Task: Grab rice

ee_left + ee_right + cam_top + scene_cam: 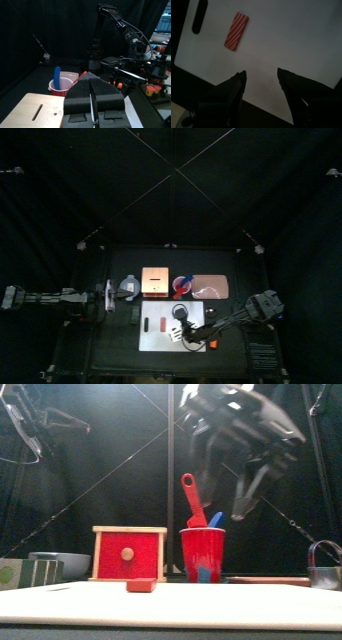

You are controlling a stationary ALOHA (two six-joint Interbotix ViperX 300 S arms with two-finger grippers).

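the grab looks barely begun. the right gripper hovers with fingers spread and empty above the white board; the red-striped block lies untouched on that board. the left gripper, fingers pressed together, is raised well above the table.

Top: I'm being watched from high overhead, straight down, my table small mid-frame.
Front: it's looking level across the table edge, close to the red cup.
Left wrist: it's facing along my closed jaws toward that same cup.
Right wrist: it's hovering close over my white board.
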